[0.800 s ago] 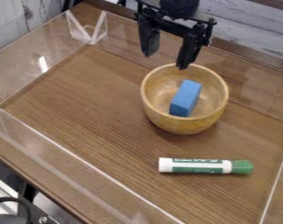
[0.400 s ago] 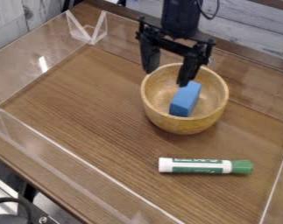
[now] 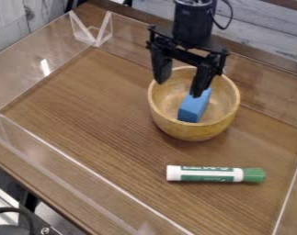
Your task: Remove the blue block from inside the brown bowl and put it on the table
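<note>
Camera view: blue block [image 3: 195, 105] lies inside brown bowl [image 3: 194, 114] on the table [image 3: 89, 119]. Gripper [image 3: 184, 72] hangs over the bowl, pointing down, jaws spread wide (nothing pinched). White-and-green marker [image 3: 214, 173] lies nearer the camera.

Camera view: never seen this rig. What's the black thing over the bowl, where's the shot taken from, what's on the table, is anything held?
The black thing is the gripper of a robot arm: two fingers pointing straight down, standing open. It holds nothing. There is one picture, taken from above and in front of the table, looking down at an angle. The table is dark wood with low clear walls around it. On it sits a wooden bowl with a blue block leaning inside. The fingers hang at the bowl, one just inside its far-left rim, one right by the block's top; whether that one touches it I cannot tell. Nearer the camera lies a white-and-green marker, apart from the bowl.
</note>
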Robot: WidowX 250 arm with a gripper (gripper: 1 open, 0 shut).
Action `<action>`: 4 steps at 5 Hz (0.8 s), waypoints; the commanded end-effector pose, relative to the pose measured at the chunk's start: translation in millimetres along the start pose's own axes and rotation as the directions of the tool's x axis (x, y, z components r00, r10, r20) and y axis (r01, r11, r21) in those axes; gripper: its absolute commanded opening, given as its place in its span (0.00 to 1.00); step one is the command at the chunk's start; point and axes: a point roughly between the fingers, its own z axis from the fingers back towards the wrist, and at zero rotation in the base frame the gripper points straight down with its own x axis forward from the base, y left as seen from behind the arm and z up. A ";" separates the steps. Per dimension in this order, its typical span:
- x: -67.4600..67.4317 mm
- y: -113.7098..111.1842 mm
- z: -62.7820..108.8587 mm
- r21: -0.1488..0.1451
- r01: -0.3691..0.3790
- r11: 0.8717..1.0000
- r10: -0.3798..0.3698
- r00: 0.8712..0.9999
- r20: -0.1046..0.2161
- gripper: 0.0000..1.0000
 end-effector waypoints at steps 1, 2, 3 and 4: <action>1.8 -3.1 6.2 0.000 0.009 1.000 -0.009 0.999 0.041 1.00; 2.1 -5.2 0.9 -0.001 0.013 1.000 -0.013 0.999 0.044 1.00; 1.9 -6.8 -4.6 -0.002 0.016 1.000 -0.016 0.999 0.048 1.00; 2.2 -9.1 -10.6 -0.003 0.019 1.000 -0.019 0.998 0.053 1.00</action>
